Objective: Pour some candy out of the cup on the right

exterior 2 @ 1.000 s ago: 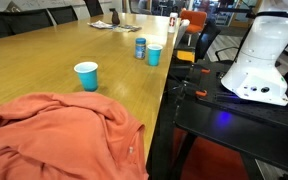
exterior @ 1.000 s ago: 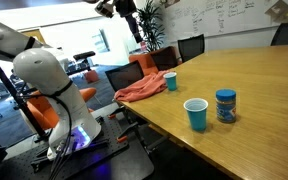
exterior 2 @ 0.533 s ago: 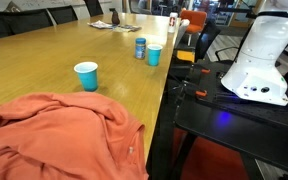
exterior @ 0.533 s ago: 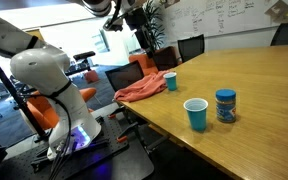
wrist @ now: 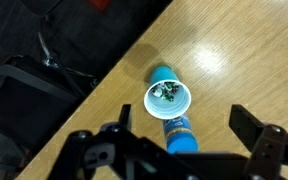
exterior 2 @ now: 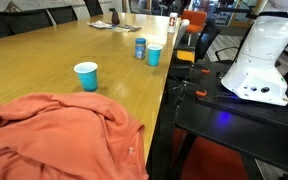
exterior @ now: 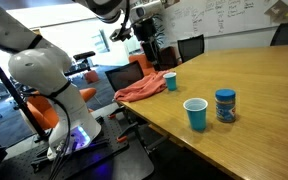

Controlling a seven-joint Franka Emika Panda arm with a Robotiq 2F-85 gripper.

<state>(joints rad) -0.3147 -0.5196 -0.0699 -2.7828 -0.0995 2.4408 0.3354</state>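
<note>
Since half a second ago, our black two-finger claw [exterior: 150, 42] has come lower and a little further right, and it now hangs in the air above the long wooden table [exterior: 264, 75] near its front edge. We see its fingers [wrist: 256, 135] spread wide apart in the wrist view, with nothing between them. That view looks down on the plain light-blue tapered cup [wrist: 162, 74], upright near the table edge, with the tiny dark and silvery candy pieces [wrist: 166, 94] lying in its pale bottom. Just beside the cup stands the straight-sided blue jar with a patterned label [wrist: 180, 132]. In an exterior view the cup [exterior: 196, 114] sits near the front edge, left of the jar and well right of the claw. Farther left, a small teal cup [exterior: 171, 81] stands beside a crumpled salmon cloth [exterior: 142, 90].
</note>
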